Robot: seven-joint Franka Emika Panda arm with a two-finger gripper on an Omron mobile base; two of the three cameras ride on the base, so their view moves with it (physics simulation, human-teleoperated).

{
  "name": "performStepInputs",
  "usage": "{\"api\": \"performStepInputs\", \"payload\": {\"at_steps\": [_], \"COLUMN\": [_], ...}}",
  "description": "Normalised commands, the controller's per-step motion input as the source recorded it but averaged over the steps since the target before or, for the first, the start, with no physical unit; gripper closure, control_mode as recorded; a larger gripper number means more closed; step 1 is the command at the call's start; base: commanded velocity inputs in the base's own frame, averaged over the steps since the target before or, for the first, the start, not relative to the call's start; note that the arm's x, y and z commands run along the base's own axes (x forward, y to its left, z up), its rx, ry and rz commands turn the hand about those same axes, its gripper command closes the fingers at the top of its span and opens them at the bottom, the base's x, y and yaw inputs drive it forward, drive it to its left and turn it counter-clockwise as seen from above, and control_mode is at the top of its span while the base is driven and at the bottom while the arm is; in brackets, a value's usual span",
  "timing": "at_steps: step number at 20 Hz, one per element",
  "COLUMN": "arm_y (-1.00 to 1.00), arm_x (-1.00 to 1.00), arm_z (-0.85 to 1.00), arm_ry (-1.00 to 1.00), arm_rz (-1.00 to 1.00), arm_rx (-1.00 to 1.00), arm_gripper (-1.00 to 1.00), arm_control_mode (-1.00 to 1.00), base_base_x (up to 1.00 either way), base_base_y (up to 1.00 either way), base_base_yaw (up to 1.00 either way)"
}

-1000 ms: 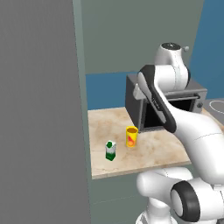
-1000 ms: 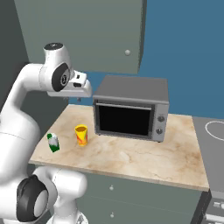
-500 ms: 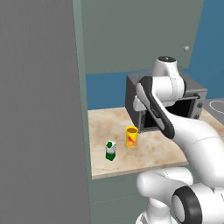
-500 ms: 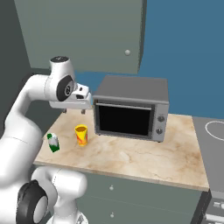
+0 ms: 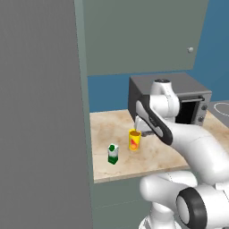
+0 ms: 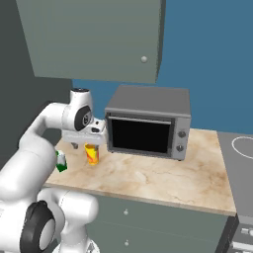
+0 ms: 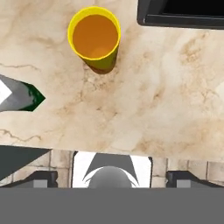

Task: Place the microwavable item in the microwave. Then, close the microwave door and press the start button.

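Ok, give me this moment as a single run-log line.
phase: approach | end effector: open, above counter, holding nothing | yellow cup: upright on counter, ungrasped | carton: beside cup | box oven: door shut

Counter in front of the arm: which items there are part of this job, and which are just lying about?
Part of the job:
- yellow cup, upright beside the oven
- gripper, above the cup

Lying about:
- green-and-white carton
- grey box oven
- marble counter
- stovetop at far right
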Motion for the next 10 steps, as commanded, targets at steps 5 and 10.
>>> {"api": "performStepInputs", "payload": {"at_steps": [5, 10], "arm_y": [0.05, -0.08], "arm_x": [0.03, 0.03], "arm_z": [-0.41, -0.20], "arm_ry": [0.01, -0.09], "arm_rz": [-0.16, -0.08], "arm_rx": [0.00, 0.00], "arm_gripper": [-1.00, -1.00], "arm_control_mode": [-1.00, -1.00], "base_base_x": [0.00, 0.00], "base_base_y": [0.00, 0.00], "base_base_yaw": [0.00, 0.00]}}
